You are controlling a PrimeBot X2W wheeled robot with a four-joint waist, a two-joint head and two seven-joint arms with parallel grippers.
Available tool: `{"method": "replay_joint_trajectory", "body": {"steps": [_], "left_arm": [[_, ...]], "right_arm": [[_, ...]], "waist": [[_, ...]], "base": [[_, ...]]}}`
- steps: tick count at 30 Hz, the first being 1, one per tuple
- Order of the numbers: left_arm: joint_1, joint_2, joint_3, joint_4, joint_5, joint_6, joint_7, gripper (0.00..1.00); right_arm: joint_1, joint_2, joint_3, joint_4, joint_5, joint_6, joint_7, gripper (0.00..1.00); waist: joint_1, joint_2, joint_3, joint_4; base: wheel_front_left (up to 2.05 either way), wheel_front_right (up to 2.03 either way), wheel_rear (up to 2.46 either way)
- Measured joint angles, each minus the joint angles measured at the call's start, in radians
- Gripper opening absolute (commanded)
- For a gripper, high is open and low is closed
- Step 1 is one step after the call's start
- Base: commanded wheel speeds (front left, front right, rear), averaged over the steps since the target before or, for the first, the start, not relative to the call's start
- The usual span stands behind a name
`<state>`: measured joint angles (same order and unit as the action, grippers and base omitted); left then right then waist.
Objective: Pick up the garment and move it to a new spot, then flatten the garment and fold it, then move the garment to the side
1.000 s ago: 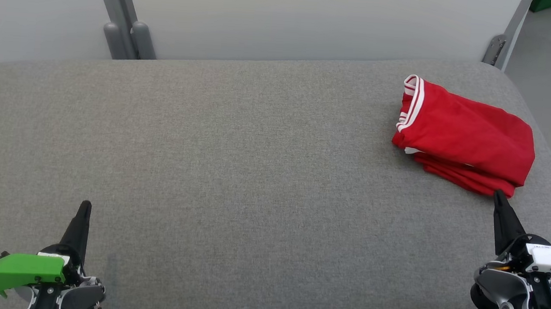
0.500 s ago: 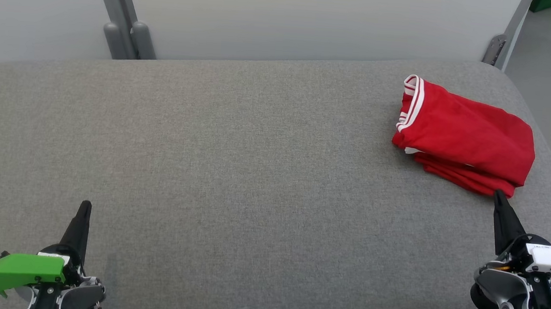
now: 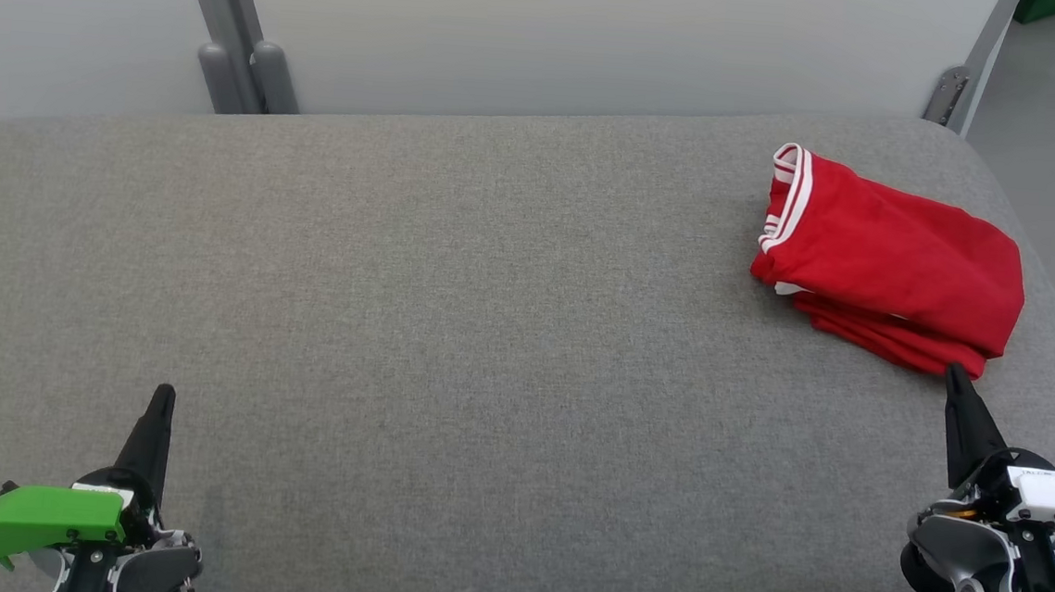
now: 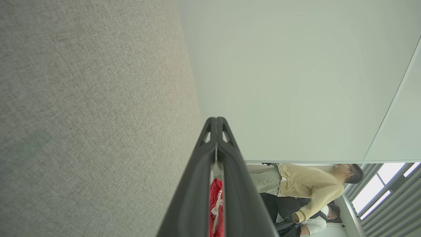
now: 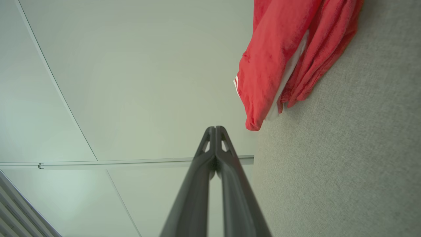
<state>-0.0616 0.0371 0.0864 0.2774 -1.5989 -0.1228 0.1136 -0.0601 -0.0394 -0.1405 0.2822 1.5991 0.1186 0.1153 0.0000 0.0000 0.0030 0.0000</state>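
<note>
Folded red garment [image 3: 892,266] is lying at far R side of grey padded table [image 3: 451,328]. R tool [image 3: 953,372], fingers pressed together, is pointing just beside its near edge. L tool [image 3: 165,393], likewise pressed together, is sitting well apart.

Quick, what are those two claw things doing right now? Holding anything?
Left gripper: closed, holding nothing.
Right gripper: closed, holding nothing; the red garment lies just beyond its tip, not gripped.
</note>
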Motion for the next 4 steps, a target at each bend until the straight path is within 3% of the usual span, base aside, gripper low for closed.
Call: {"method": "replay_joint_trajectory", "body": {"steps": [4], "left_arm": [[0.0, 0.0, 0.0, 0.0, 0.0, 0.0, 0.0, 0.0]], "right_arm": [[0.0, 0.0, 0.0, 0.0, 0.001, 0.0, 0.0, 0.0]], "waist": [[0.0, 0.0, 0.0, 0.0]], "base": [[0.0, 0.0, 0.0]]}}
